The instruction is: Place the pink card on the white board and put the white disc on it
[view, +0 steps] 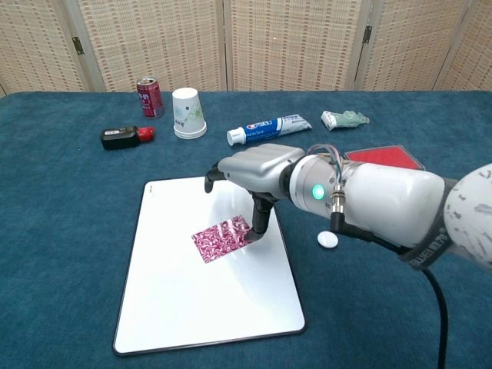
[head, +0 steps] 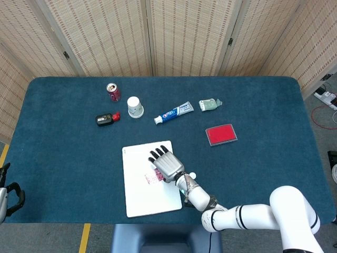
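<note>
Head view first: I've got my right hand (head: 167, 165) over the flat white rectangular board (head: 142, 197), and the pink patterned card (head: 153, 176) is peeking out just under its left side, sitting around the middle of the board. The small round white disc (head: 192, 176) is on the blue counter (head: 63, 147) just off the board's right edge, pretty much beside my wrist. My left hand (head: 4, 194) is way off at the far left edge of the counter; I can't tell how its fingers sit, so the right one is clearly the nearer hand for the disc.

Chest view is clearer: the fingers (view: 257, 223) come down onto the card's right end and look open and apart, so I'd say I've released the card as it lies on or just above the board; can't tell if it's fully flat. The card's long axis runs roughly left-right across the board with a slight tilt. The disc (view: 328, 239) lies to the right of the hand, under my forearm, a bit apart from the board edge.

My read: card is about placed, next is swinging right for the disc. Board margins around the card are wide; the red flat case (view: 384, 157) sits well back
</note>
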### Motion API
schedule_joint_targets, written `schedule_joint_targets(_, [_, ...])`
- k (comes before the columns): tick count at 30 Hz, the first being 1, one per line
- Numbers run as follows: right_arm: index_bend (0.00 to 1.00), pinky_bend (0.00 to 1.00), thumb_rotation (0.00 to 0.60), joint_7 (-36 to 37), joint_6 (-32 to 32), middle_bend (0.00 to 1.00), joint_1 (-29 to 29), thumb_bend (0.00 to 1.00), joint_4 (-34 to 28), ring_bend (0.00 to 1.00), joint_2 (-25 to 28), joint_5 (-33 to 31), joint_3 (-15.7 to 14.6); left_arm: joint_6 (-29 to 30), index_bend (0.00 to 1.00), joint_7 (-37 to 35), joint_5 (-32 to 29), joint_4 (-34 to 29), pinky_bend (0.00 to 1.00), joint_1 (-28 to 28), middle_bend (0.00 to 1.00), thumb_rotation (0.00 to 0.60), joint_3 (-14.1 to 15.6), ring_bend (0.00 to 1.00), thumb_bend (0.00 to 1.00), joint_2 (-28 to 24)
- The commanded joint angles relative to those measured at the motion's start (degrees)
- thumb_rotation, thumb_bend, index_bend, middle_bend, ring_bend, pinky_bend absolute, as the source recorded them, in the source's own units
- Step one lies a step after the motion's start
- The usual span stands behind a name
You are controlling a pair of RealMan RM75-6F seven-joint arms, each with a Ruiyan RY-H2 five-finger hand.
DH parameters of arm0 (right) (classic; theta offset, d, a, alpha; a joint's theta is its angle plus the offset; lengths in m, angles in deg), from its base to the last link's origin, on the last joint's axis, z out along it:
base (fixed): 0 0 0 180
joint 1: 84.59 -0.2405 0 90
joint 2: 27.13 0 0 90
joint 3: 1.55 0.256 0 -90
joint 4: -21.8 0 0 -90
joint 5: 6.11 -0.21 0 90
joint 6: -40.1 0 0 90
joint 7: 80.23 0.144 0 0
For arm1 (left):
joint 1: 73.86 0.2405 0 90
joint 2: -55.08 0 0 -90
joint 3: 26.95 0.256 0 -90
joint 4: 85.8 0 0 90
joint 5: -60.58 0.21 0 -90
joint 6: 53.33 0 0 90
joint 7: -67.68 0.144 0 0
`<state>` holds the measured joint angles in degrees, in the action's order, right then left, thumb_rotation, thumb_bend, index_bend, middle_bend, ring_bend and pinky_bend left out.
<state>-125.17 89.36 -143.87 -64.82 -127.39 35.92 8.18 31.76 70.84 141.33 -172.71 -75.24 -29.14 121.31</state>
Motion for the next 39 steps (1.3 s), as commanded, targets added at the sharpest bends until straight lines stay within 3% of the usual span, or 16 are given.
schedule_joint_targets(1, [0.16, 0.05, 0.600, 2.36, 1.65, 0.11, 1.56, 0.23, -1.72, 0.08, 2.11, 2.01, -0.74, 0.01, 0.11, -0.12, 0.05, -0.05, 0.00, -0.03, 0.05, 0.600, -0.06, 0.06, 0.16, -0.04])
schedule_joint_targets(10, [0.30, 0.05, 0.600, 9.95, 5.78, 0.14, 9.13, 0.23, -6.60, 0.09, 10.68, 11.04, -6.97, 0.28, 0.11, 0.41, 0.30, -1.15, 0.00, -0.23, 0.05, 0.600, -0.46, 0.06, 0.16, -0.34])
schedule_joint_targets(18, [0.32, 0.05, 0.600, 12.56, 5.66, 0.14, 12.56, 0.23, -5.24, 0.09, 11.62, 15.82, -11.17, 0.84, 0.11, 1.69, 0.85, -2.74, 0.00, -0.23, 0.05, 0.600, -0.47, 0.06, 0.16, -0.84])
schedule_joint_targets(31, [0.36, 0.05, 0.600, 14.00, 3.55, 0.16, 13.79, 0.24, -0.94, 0.10, 9.38, 17.00, -10.70, 1.18, 0.11, 1.87, 0.75, -3.11, 0.00, 0.15, 0.05, 0.600, -0.38, 0.06, 0.16, -1.13])
schedule_joint_targets(39, [0.39, 0.05, 0.600, 13.25, 2.66, 0.17, 13.66, 0.33, -0.17, 0.10, 8.92, 16.35, -9.63, 1.04, 0.11, 1.56, 0.63, -2.62, 0.00, 0.18, 0.05, 0.600, -0.41, 0.06, 0.16, -0.97])
